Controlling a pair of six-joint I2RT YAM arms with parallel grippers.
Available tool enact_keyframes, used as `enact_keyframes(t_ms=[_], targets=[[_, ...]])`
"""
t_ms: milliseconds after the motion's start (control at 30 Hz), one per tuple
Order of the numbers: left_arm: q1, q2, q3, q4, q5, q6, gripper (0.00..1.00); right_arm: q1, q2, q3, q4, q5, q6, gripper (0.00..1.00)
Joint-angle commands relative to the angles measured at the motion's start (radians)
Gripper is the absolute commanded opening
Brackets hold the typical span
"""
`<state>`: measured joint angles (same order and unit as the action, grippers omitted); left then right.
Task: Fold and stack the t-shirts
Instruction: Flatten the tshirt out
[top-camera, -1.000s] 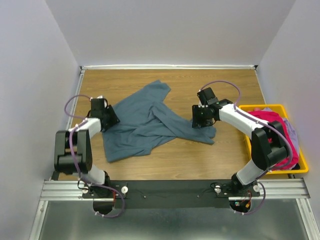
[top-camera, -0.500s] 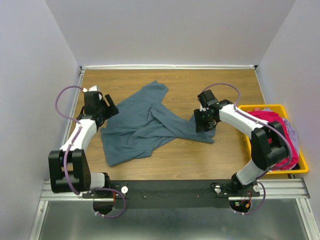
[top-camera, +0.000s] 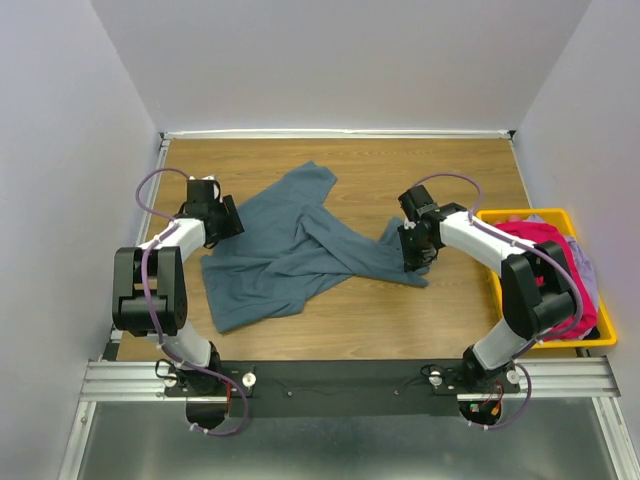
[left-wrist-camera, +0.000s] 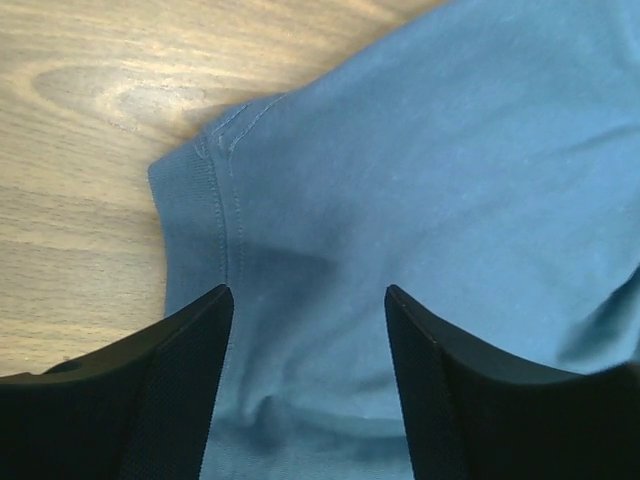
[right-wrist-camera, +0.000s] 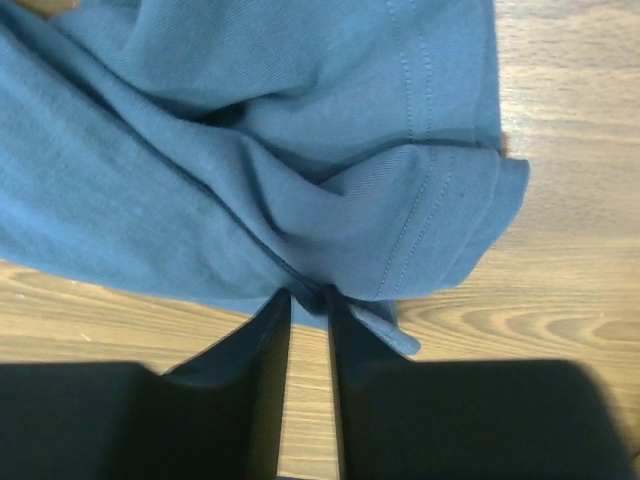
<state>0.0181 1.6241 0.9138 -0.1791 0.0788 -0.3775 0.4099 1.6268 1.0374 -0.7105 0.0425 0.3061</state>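
Observation:
A slate blue-grey t-shirt (top-camera: 290, 245) lies crumpled across the middle of the wooden table. My left gripper (top-camera: 228, 218) is open at the shirt's left edge. In the left wrist view its gripper (left-wrist-camera: 308, 300) straddles the cloth (left-wrist-camera: 420, 150) just inside a stitched hem, without pinching it. My right gripper (top-camera: 412, 255) is shut on the shirt's right end. The right wrist view shows that gripper (right-wrist-camera: 308, 298) pinching a fold of the bunched cloth (right-wrist-camera: 250, 130) near a hemmed corner. A magenta-pink t-shirt (top-camera: 545, 240) and pale grey-blue cloth (top-camera: 587, 275) lie in the bin.
A yellow plastic bin (top-camera: 520, 213) stands at the table's right edge, close behind my right arm. Bare wood (top-camera: 420, 170) shows behind the shirt and in front of it (top-camera: 380, 320). White walls close the table on three sides.
My left arm lifted off the shirt's left edge, swung out, and came back to that edge a little farther back. My right gripper shifted slightly right, closing on the shirt's end.

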Motion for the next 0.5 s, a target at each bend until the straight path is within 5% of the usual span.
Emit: enact_keyframes(t_ms=[0, 233, 300, 467], targets=[[-0.004, 0.014, -0.027, 0.027, -0.039, 0.014, 0.68, -0.008, -0.010, -0.002, -0.030, -0.033, -0.012, 0.24], [-0.004, 0.028, -0.072, 0.044, -0.037, -0.006, 0.62, -0.008, -0.016, 0.018, -0.081, -0.056, -0.027, 0.01], [-0.003, 0.026, -0.079, 0.046, -0.043, -0.011, 0.60, -0.006, -0.028, 0.042, -0.101, -0.049, -0.025, 0.01], [-0.004, -0.001, -0.113, 0.053, -0.050, -0.020, 0.51, -0.008, -0.074, 0.258, -0.173, 0.260, -0.002, 0.01]])
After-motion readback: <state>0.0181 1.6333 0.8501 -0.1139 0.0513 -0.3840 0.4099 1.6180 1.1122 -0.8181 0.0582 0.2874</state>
